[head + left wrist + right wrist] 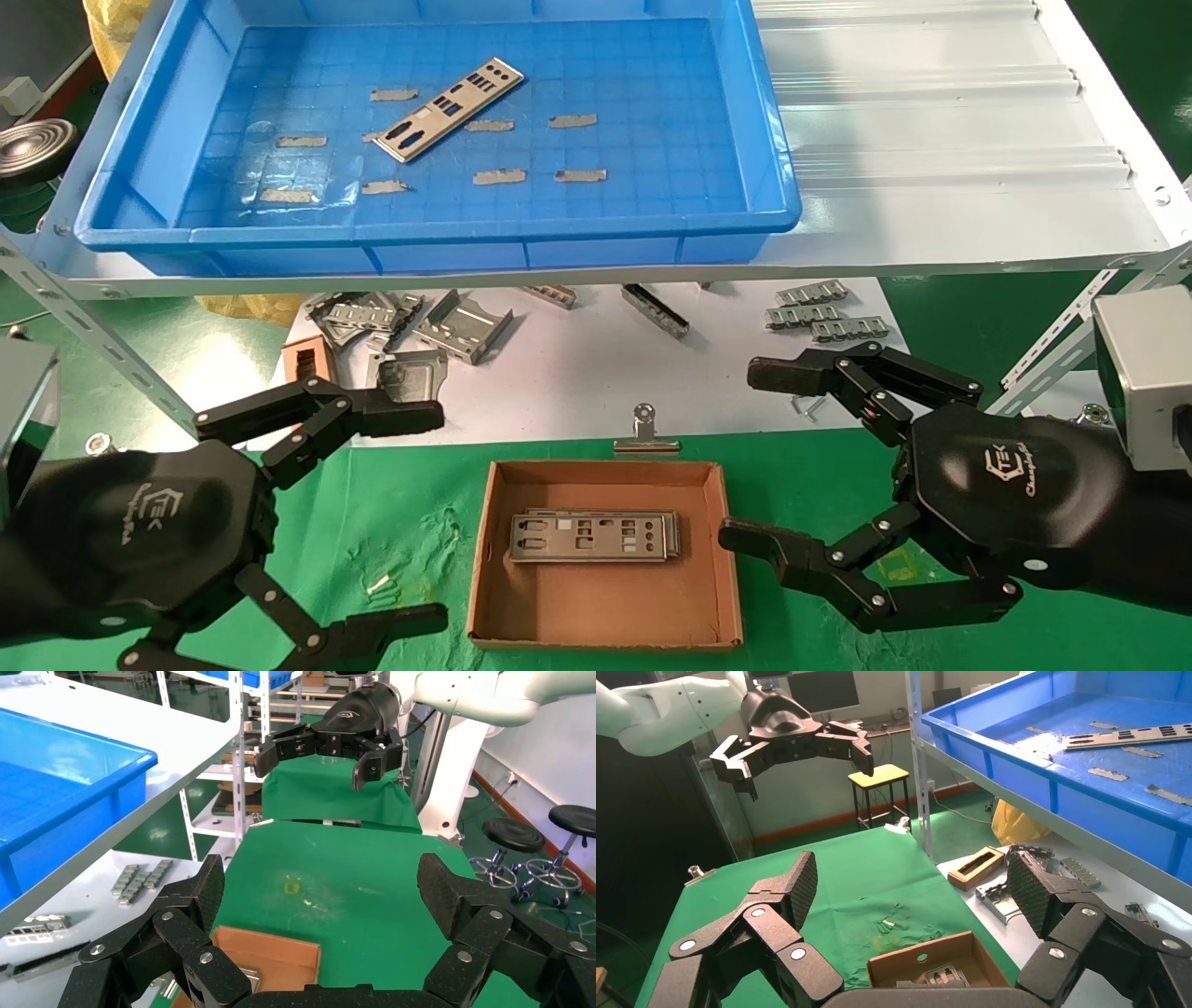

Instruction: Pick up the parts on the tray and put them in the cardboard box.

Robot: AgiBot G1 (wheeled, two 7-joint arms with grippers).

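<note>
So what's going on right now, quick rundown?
Left gripper and right gripper open, empty, flanking the shallow brown cardboard box. Silver punched plates stacked inside; one silver plate left in the blue plastic tray. Nothing blocking.

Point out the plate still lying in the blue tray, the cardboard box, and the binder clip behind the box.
plate in the tray (449,109), head view, middle of its punched face.
cardboard box (596,589), head view, bare floor near the front wall.
binder clip (644,438), head view, the body below its handle loop.

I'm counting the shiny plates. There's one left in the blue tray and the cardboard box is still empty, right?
Not quite. One plate does lie in the blue tray, but the cardboard box is not empty: the head view shows plates already stacked inside it.
</note>
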